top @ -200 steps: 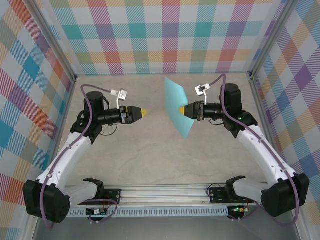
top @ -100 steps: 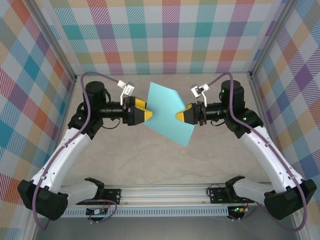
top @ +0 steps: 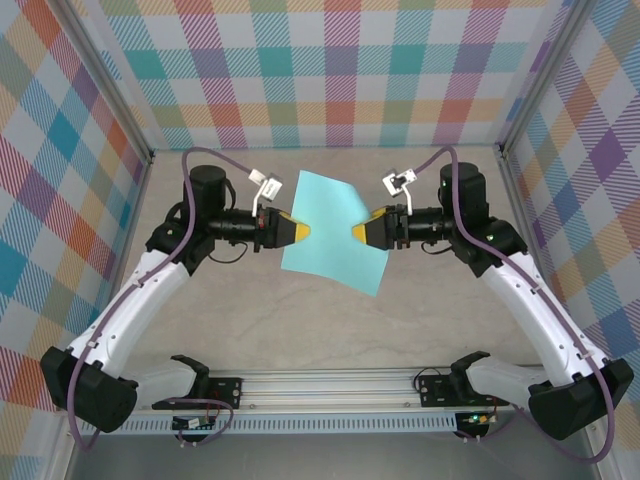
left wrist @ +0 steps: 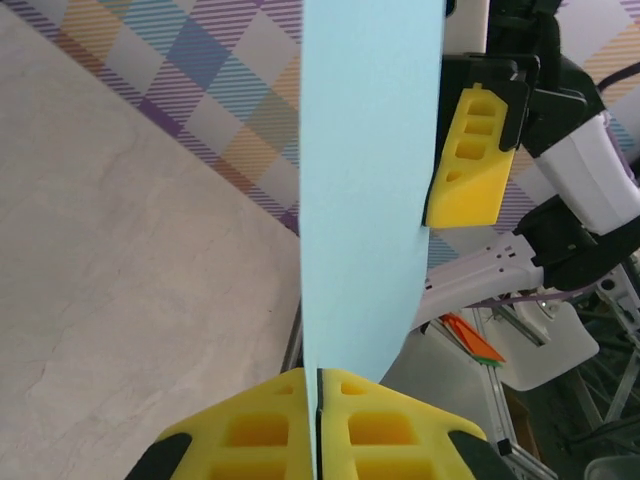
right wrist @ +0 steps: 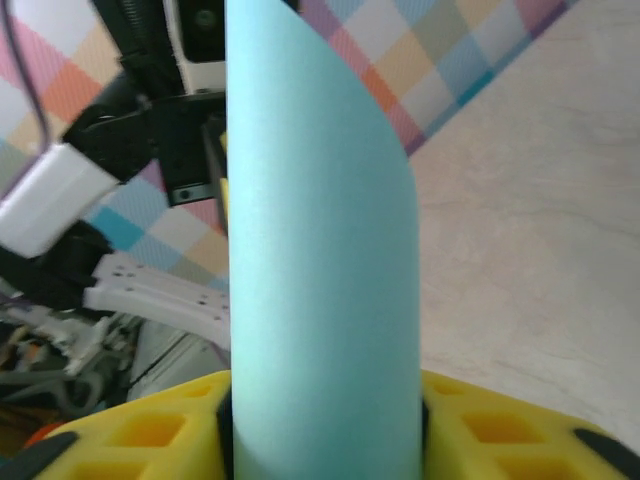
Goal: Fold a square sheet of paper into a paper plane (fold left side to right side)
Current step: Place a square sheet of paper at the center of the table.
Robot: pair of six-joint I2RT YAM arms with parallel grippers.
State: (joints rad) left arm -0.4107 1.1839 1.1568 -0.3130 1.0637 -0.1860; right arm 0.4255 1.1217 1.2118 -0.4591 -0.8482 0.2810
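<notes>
Pinching one edge of the square sheet of paper between the closed yellow fingers of the left gripper, right at its tips. Facing it across the sheet with the right gripper, holding those jaws apart around the opposite edge, paper lying in the gap. Spanning the slightly bowed turquoise sheet from tip to tip, over the table.
</notes>
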